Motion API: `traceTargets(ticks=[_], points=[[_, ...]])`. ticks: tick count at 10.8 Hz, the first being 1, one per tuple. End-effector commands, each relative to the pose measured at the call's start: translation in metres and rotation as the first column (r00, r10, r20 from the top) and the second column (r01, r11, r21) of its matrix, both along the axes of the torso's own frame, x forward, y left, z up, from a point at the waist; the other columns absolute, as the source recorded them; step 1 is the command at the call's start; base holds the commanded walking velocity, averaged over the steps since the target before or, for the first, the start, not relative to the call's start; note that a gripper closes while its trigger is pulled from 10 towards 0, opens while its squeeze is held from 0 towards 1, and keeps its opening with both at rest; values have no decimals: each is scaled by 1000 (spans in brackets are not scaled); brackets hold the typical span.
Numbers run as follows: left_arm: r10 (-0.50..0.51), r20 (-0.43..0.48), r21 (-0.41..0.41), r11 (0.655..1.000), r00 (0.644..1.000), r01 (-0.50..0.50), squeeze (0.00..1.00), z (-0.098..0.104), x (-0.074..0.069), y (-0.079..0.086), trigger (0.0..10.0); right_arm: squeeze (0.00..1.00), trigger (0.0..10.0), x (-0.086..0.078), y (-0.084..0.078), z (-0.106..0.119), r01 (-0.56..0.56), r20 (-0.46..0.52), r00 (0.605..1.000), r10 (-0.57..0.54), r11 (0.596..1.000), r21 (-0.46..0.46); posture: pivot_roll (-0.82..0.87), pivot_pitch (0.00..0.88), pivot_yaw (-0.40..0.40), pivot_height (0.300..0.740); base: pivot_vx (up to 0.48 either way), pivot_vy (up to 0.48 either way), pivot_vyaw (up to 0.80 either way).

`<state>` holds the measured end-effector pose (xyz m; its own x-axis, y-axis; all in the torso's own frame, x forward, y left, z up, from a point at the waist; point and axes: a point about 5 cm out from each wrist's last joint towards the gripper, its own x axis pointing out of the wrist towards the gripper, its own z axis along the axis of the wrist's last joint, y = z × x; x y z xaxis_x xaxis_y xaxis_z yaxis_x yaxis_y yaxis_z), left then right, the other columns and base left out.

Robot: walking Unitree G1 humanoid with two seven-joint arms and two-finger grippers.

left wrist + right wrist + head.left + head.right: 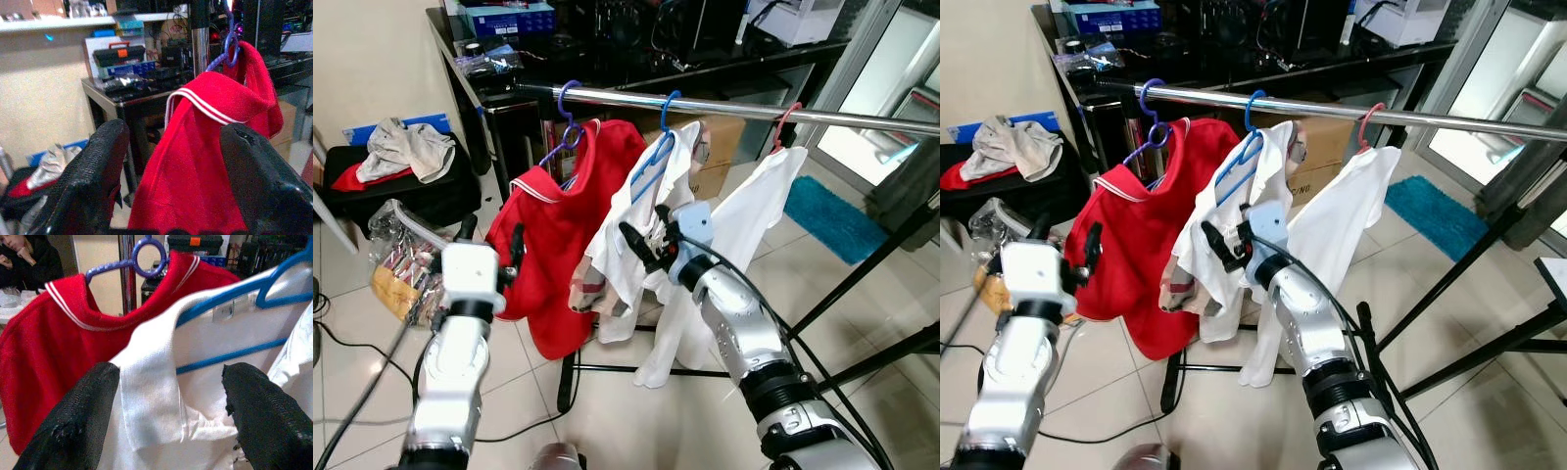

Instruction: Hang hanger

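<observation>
Steel formed the long rail, and three hangers hung from it: a purple hanger carrying a red shirt, a blue hanger carrying a white shirt, and a pink hanger. The right gripper stood spread wide around the white collar, gripping nothing. The left gripper gaped empty before the red shirt.

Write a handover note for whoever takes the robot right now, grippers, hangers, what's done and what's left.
Left gripper: open, holding nothing, raised beside the red shirt.
Right gripper: open, at the collar of the white shirt, not gripping it.
Hangers: purple hanger, blue hanger and pink hanger all hook over the metal rail, each carrying a shirt.
Done: three garments hung.
Left: probably just withdraw both arms; the blue hanger's shirt looks bunched.
</observation>
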<state>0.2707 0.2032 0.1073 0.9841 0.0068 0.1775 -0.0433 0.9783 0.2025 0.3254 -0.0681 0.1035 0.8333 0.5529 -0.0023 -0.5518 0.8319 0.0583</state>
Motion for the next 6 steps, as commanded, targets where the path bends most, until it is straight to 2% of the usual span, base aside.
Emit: traceTargets(ticks=[1, 2, 4, 6], points=[[-10, -24, 0, 1000, 1000, 10, 0, -2, 2, 1, 10000, 0, 10000, 2, -2, 4, 11, 17, 1000, -11, 1000, 5, 321, 0, -65, 740, 0, 0, 0], [-24, -41, 4, 1000, 999, 24, 0, -2, 4, 5, 10000, 0, 10000, 2, -2, 5, 9, 21, 1000, -9, 1000, 5, 321, 0, -65, 740, 0, 0, 0], [-65, -70, 13, 998, 995, 66, 0, 1, 10, 13, 10000, 0, 10000, -5, -3, 8, -115, 57, 991, 117, 993, -40, 316, 3, -62, 740, 0, 0, 0], [3, -64, 34, 999, 998, -1, 0, 5, 14, 30, 10000, 0, 10000, -13, -14, 9, -177, 58, 982, 180, 983, -53, 311, 8, -62, 740, 0, 0, 0]])
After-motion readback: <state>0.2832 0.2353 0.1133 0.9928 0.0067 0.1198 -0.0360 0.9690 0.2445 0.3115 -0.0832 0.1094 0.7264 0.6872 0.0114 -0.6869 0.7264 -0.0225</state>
